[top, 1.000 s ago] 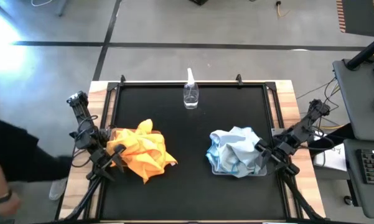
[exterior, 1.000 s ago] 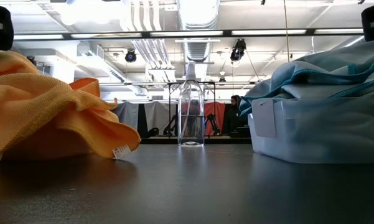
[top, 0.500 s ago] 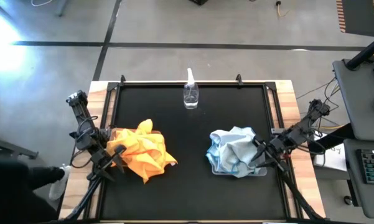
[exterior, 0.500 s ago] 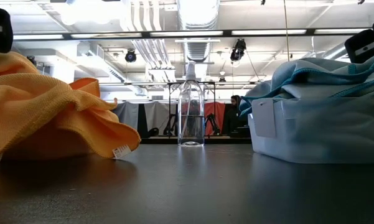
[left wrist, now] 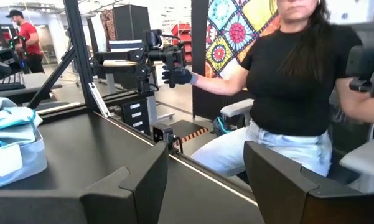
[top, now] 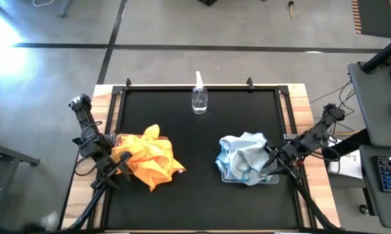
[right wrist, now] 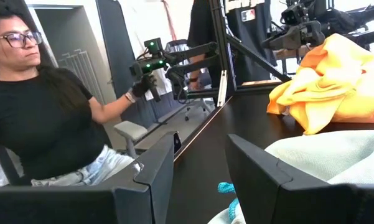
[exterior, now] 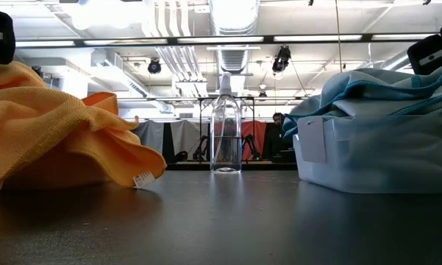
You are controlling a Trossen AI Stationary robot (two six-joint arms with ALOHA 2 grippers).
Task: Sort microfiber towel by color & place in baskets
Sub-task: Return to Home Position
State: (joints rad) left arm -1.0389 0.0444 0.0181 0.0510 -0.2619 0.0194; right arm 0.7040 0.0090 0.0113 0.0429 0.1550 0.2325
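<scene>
Orange towels (top: pixel 146 156): one heap on the left side of the tabletop (top: pixel 202 136). They hide whatever is under them, so I cannot make out the tan basket.
Blue-grey towels (top: pixel 246 158): piled in the clear basket (exterior: pixel 368 165) on the right side, mounded above its rim.
Left gripper (left wrist: pixel 202 168): at the outer edge of the orange heap, fingers wide apart, holding nothing.
Right gripper (right wrist: pixel 199 155): at the outer edge of the blue-grey pile, fingers spread, empty.
Change: within the last second the right arm shifted slightly and its gripper came further into view in the low view's upper corner. It has held since. The left arm and both piles have not moved.
Meaning: no loose towel lies on the tabletop, so sorting looks finished and only the arms' retreat remains.
Spray bottle (top: pixel 199 97): upright at the far middle, well apart from both piles.
</scene>
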